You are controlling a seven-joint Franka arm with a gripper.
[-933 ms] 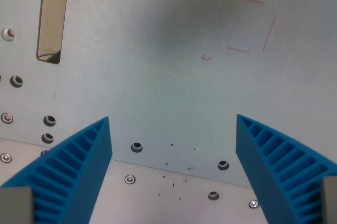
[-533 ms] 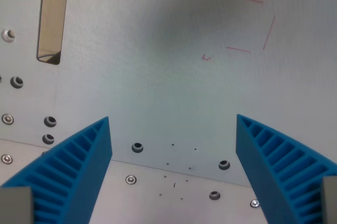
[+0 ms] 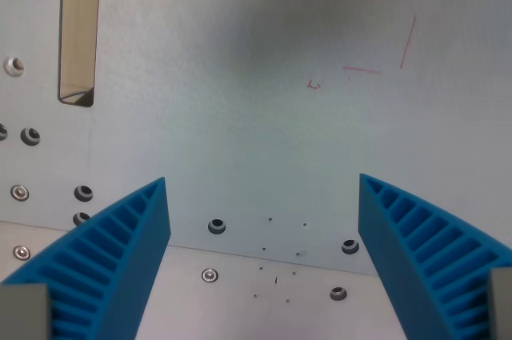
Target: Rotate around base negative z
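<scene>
My gripper (image 3: 264,256) is open and empty, looking straight down on a pale grey metal plate (image 3: 240,116). Its two blue ribbed fingers show at the bottom of the wrist view, one at the left (image 3: 112,260) and one at the right (image 3: 424,252), wide apart. Nothing lies between them. A red outline of a square (image 3: 384,32) and a small red mark (image 3: 314,84) are drawn on the plate toward the wrist view's upper right.
A long narrow slot (image 3: 78,28) cuts the plate at the upper left, showing a tan surface below. Screws and holes (image 3: 216,226) dot the left side and the plate's lower edge, where a seam (image 3: 240,248) meets a lighter panel.
The whole scene has turned a little in the view: the slot now stands more upright and the screws at the bottom have shifted right and down. The camera has moved; the fingers stay open.
</scene>
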